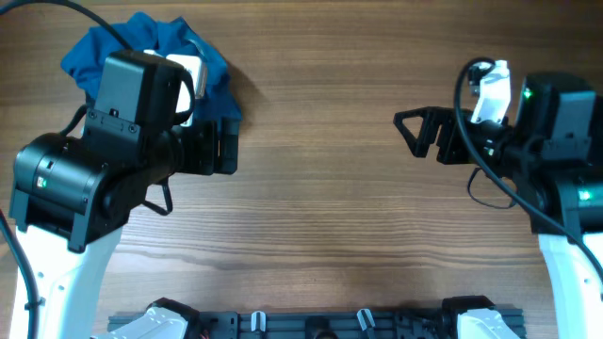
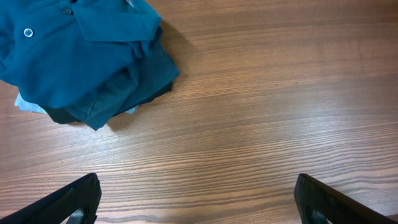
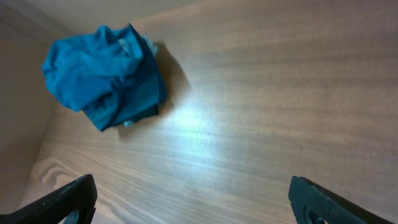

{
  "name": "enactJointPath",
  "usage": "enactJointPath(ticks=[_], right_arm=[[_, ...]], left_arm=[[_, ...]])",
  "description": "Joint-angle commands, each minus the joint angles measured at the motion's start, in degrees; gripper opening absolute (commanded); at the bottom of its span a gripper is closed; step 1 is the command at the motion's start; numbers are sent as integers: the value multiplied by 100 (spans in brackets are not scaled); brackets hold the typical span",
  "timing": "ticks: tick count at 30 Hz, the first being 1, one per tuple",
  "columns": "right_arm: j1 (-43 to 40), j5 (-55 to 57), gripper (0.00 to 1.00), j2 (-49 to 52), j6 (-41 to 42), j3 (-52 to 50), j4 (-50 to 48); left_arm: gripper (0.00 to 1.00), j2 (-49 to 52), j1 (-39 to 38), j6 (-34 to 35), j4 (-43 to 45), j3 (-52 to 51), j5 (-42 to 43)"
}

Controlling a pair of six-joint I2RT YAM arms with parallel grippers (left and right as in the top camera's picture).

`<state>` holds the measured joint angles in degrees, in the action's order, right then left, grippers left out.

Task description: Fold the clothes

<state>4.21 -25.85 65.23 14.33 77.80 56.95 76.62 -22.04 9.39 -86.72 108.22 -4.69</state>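
Observation:
A blue shirt (image 1: 160,42) lies bunched in a heap at the far left of the wooden table, partly hidden under my left arm. It shows in the left wrist view (image 2: 81,56) at top left, with a white button on it, and in the right wrist view (image 3: 102,74) at upper left. My left gripper (image 1: 226,146) is open and empty, hovering over bare wood just right of the heap (image 2: 199,202). My right gripper (image 1: 415,132) is open and empty over the right part of the table, far from the shirt (image 3: 189,202).
The wooden table (image 1: 320,188) stretches between the two arms. A dark rail with clips (image 1: 311,322) runs along the front edge.

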Motion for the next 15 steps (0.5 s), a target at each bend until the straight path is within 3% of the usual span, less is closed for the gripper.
enactJointPath(ticks=[1,6,10,15], right_arm=[[50,310,100,-125,37,-48,-420],[76,363,100,-1185,-1270,-680,-2369],[76,382,100,-2616,-2138,-1499,-2603],[74,1023,100,-4334,-2356,-2774,-2605]], left_arm=[[100,0,-24,96,26,0,-76],[100,0,-24,96,26,0,-76],[100,0,-24,96,26,0,-76],[100,0,-24,96,26,0,-76]])
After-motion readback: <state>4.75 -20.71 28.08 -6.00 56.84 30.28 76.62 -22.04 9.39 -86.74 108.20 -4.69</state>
